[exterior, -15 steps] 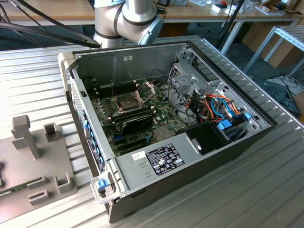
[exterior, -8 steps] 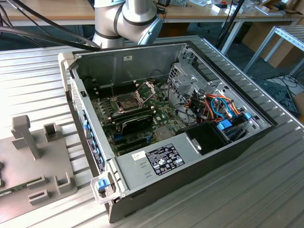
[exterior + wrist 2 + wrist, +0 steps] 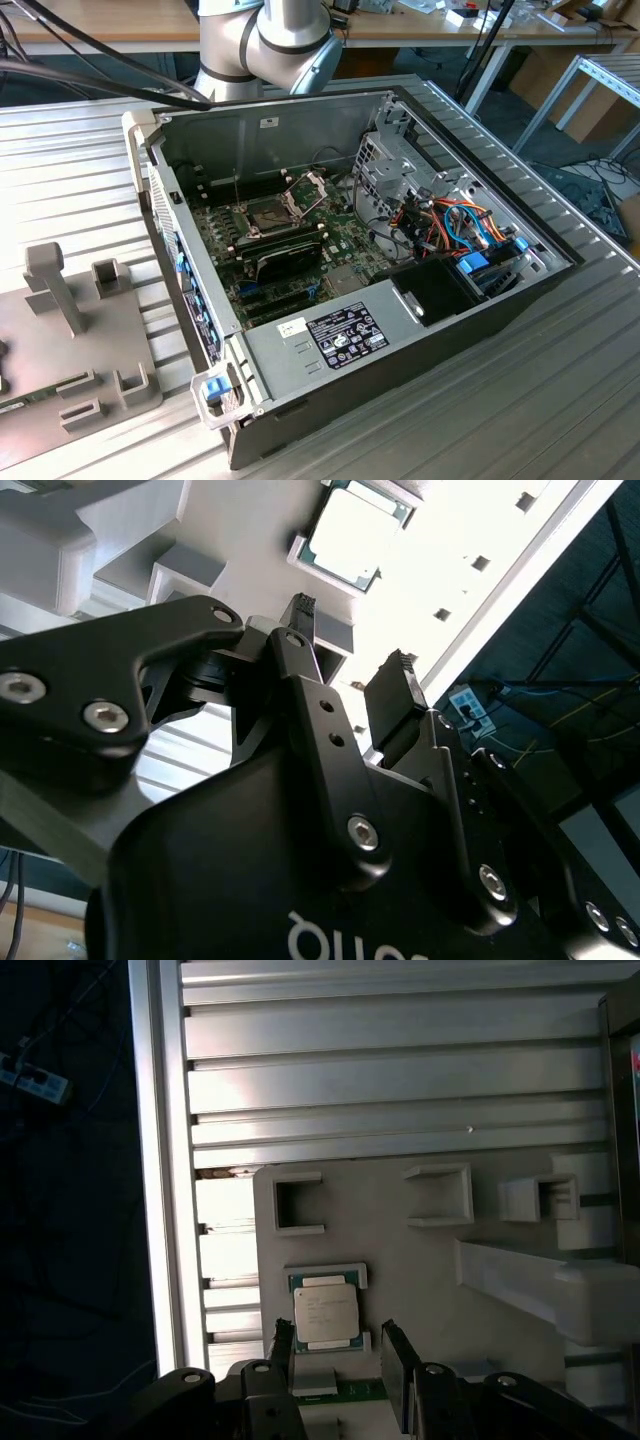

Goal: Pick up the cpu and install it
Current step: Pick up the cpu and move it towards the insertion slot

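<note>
The cpu [image 3: 325,1315], a small flat square chip with a dull silver-grey metal lid on a green base, lies face up in a shallow nest on a pale grey plastic fixture plate [image 3: 430,1280]. The plate rests on the ribbed aluminium desk [image 3: 400,1070], close to one of its long edges. Low raised lips hold two opposite sides of the chip; the other two sides look free.

The black two-fingered claw [image 3: 337,1332] is released and carries nothing. In the first wrist view its black fingers [image 3: 400,1370] stand either side of the chip's end nearest them, apart from it, with the free sides facing the pads. The second wrist view puts the chip just beyond the fingertips.

The chip is probably light, thin and rigid, with a smooth lid that offers little grip and a delicate underside. The two free edges seem the sensible place to hold it, gently and level.

Well apart on the desk, the exterior view shows an open grey computer case [image 3: 400,330] with a green motherboard [image 3: 340,250], its socket [image 3: 268,213] uncovered.
</note>
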Motion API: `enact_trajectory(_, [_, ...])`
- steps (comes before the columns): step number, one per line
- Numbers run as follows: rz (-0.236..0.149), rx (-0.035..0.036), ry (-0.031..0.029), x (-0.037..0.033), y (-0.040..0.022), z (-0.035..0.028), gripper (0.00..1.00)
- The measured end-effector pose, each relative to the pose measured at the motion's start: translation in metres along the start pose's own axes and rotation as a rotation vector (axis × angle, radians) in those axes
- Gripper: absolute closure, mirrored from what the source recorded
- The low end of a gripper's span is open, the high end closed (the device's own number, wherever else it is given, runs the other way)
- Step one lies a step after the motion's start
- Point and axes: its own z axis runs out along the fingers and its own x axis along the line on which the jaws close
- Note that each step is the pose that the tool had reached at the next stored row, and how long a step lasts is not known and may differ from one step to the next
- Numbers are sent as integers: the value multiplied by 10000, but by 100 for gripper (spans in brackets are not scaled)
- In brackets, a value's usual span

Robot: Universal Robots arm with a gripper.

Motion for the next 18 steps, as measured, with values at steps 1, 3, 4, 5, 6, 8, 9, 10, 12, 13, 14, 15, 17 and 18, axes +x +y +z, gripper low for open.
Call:
enact_trajectory(1, [0, 0, 0, 0, 0, 3, 52])
enact_trajectory(3, [0, 1, 1, 0, -1, 16, 52])
enact_trajectory(4, [0, 5, 2, 0, -1, 22, 52])
enact_trajectory(5, [0, 7, 1, 0, -1, 26, 52])
enact_trajectory(6, [0, 10, 2, 1, -1, 29, 52])
enact_trajectory(8, [0, 13, 2, 1, -1, 36, 52])
enact_trajectory(9, [0, 15, 1, 1, -2, 39, 52])
enact_trajectory(10, [0, 17, 0, 1, -2, 42, 52])
enact_trajectory(12, [0, 18, 1, 1, -2, 48, 52])
enact_trajectory(13, [0, 18, 1, 1, -2, 50, 52])
enact_trajectory(14, [0, 19, 1, 1, -2, 54, 52])
enact_trajectory(15, [0, 20, 0, 1, -2, 58, 52])
enact_trajectory(17, [-1, 21, 1, 1, -3, 60, 52])
enact_trajectory(18, [-1, 21, 0, 1, -2, 63, 52])
